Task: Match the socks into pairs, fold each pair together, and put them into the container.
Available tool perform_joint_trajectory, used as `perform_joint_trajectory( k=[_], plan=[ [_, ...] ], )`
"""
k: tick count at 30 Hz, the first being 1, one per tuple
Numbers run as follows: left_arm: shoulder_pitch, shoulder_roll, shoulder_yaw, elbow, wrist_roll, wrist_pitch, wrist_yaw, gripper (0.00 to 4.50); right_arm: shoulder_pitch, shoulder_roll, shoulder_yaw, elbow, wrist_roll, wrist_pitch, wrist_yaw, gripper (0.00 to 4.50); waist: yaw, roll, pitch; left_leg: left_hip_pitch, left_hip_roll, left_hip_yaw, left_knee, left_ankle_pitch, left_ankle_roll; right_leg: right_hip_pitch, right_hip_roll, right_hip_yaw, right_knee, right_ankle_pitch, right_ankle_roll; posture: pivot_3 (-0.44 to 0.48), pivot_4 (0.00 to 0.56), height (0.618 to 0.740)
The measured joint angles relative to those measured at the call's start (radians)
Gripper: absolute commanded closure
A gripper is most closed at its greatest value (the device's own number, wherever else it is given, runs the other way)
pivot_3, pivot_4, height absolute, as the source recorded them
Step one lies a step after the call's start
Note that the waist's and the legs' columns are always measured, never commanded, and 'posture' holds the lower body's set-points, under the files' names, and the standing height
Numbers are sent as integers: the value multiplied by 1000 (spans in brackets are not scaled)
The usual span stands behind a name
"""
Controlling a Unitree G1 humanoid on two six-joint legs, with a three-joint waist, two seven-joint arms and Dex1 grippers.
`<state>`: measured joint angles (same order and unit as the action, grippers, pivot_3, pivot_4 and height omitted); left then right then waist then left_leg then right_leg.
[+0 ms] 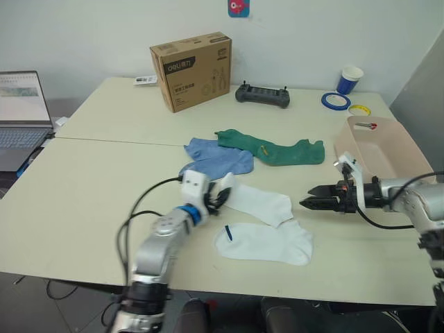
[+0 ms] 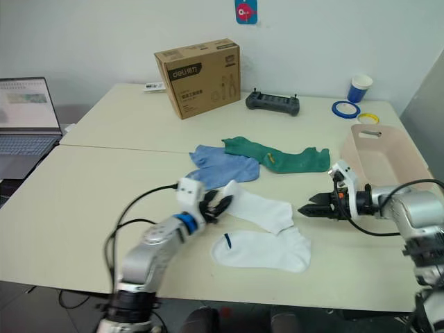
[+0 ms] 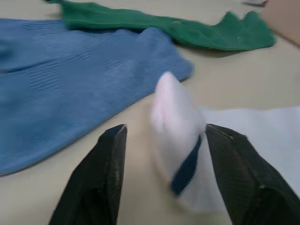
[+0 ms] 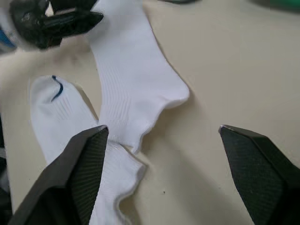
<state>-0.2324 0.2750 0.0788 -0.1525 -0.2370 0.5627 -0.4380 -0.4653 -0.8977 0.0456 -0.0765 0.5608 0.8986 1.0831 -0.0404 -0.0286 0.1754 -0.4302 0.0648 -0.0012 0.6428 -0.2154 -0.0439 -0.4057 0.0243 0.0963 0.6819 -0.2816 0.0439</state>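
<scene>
Two white socks: one [image 1: 258, 200] lay slanted at the centre of the frame, the other [image 1: 267, 243] flat below it near the counter's [image 1: 83, 180] front edge; their cuff ends overlapped.
Left hand: the left hand [image 1: 220, 197] sat low at the upper white sock's toe, fingers spread narrowly with the raised toe end between them, not yet pinched.
Right hand: the right hand [image 1: 309, 203] hovered right of centre, fingers wide, just beside the white socks' cuffs, carrying nothing.
Other socks: the blue socks [image 1: 216, 158] lay stacked above centre, touching the green socks [image 1: 277, 150], which stretched toward the right.
Bin: the pink bin [image 1: 401, 149] stood at the right edge, holding no socks that I could see.
Risk one: the left fingers might close on only a thin fold of toe, so the sock could slip out when lifted.
Risk two: dragging the upper sock could pull the lower one along where they overlapped, skewing the pair.
Risk three: a sideways sweep might snag the blue sock edge just beside the toe.
</scene>
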Motion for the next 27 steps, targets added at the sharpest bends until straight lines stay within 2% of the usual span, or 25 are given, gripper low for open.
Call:
perform_joint_trajectory(
  k=[2, 3, 4, 6, 9, 12, 14, 19, 22, 25, 27],
  plan=[
    [12, 78, 35, -10, -15, -4, -51, 196, 67, -1, -15, -119, -5, -30, -16, 654, 0, 0, 0, 0, 0, 1, 0, 0, 0, 0, -1, 0, 0, -1, 1, 0, 150, 740],
    [19, 126, 23, -15, -15, -23, -97, 37, 101, 6, -11, -178, -19, -60, -27, 654, 1, 0, 0, 0, 0, 1, 0, 0, 0, 1, -1, -1, 0, -1, 1, 0, 150, 740],
    [30, 200, -6, -15, -8, -74, -170, 37, 147, 14, 7, -255, -47, -108, -48, 654, 2, 0, 0, 0, -1, 2, 0, 0, -1, 0, -2, -1, -1, -1, 1, 0, 150, 740],
    [30, 290, -28, 6, 14, -178, -268, 37, 204, 34, 50, -334, -99, -179, -77, 654, 4, 0, 0, 0, -2, 4, 1, 0, -1, 0, -4, 0, -1, -1, 1, 0, 150, 740],
    [-34, 366, -117, 119, 96, -419, -395, 37, 241, 55, 131, -357, -239, -332, -133, 654, 11, 0, 0, 0, -4, 6, 2, 1, -2, 1, -7, 0, -2, -2, 0, 0, 150, 740],
    [-91, 382, -188, 204, 163, -577, -457, 37, 256, 59, 183, -353, -321, -421, -152, 654, 11, 0, 0, -1, -4, 10, 2, 0, -1, 0, -9, 3, -3, -1, 1, 0, 150, 740],
    [-188, 360, -270, 350, 229, -722, -508, 37, 244, 80, 202, -319, -394, -473, -178, 654, 11, 0, 0, -1, -3, 7, 1, 0, -1, 0, -6, 1, -2, -1, -1, 0, 150, 740],
    [-261, 321, -328, 494, 285, -884, -528, 37, 241, 107, 230, -271, -464, -502, -198, 654, 11, 0, 0, -1, -2, 5, 2, 0, -1, 0, -4, 0, 0, -1, -1, 0, 150, 740],
    [-296, 307, -335, 555, 308, -938, -521, 0, 238, 114, 248, -257, -504, -526, -200, 1208, 11, 0, 0, 0, -2, 6, 2, 0, -1, 1, -4, 1, 0, -1, 0, 0, 150, 740],
    [-332, 294, -347, 614, 330, -977, -508, 590, 224, 127, 256, -231, -538, -560, -198, 2257, 11, 0, 0, 0, -2, 6, 3, 1, -1, 1, -5, 1, 0, -1, 2, 0, 150, 740],
    [-349, 283, -351, 643, 346, -990, -501, 1242, 202, 145, 256, -220, -539, -564, -197, 3039, 10, 0, 0, 0, -2, 6, 3, 1, -1, 1, -4, 1, 0, -1, 1, 0, 150, 740]
  ],
)
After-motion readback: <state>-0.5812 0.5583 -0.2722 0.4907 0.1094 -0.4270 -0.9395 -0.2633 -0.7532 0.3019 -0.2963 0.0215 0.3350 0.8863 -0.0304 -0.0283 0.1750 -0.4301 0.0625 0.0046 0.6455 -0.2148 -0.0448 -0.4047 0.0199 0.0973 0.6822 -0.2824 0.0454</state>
